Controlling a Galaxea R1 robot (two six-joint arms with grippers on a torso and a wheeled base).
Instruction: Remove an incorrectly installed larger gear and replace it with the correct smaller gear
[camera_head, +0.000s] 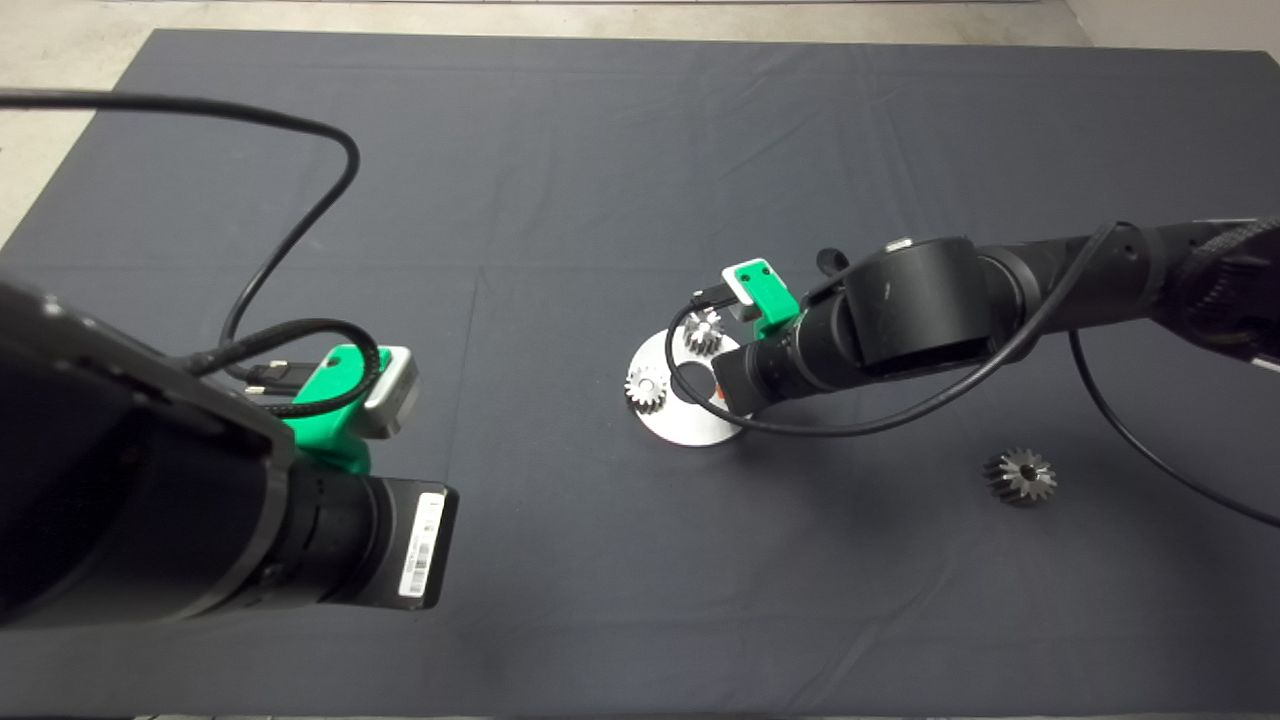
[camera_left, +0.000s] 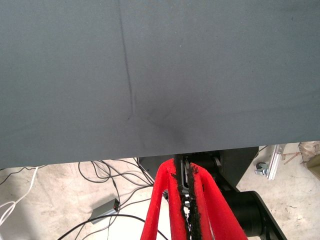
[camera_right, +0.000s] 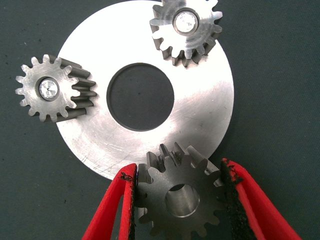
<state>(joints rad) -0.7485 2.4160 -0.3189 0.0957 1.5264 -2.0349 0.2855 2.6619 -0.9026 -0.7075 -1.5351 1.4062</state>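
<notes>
My right gripper (camera_right: 178, 171) is shut on the smaller gear (camera_right: 160, 196), a dark grey steel gear with a central hole. It holds the gear at the rim of the round silver plate (camera_right: 200, 110). In the head view the right arm's wrist covers this gear. I cannot tell whether the gear rests on the plate. The larger gear (camera_head: 1020, 476), dark with flared teeth, lies alone on the mat to the right of the plate (camera_head: 690, 425). My left gripper (camera_left: 185, 168) is shut on nothing and hangs over the mat's left front edge.
Two shinier silvery gears (camera_right: 186, 31) (camera_right: 52, 89) sit on pegs on the plate, around its big central hole. A black cable loops from the right arm across the mat. In the left wrist view, cables and a small box lie on the floor beyond the mat's edge.
</notes>
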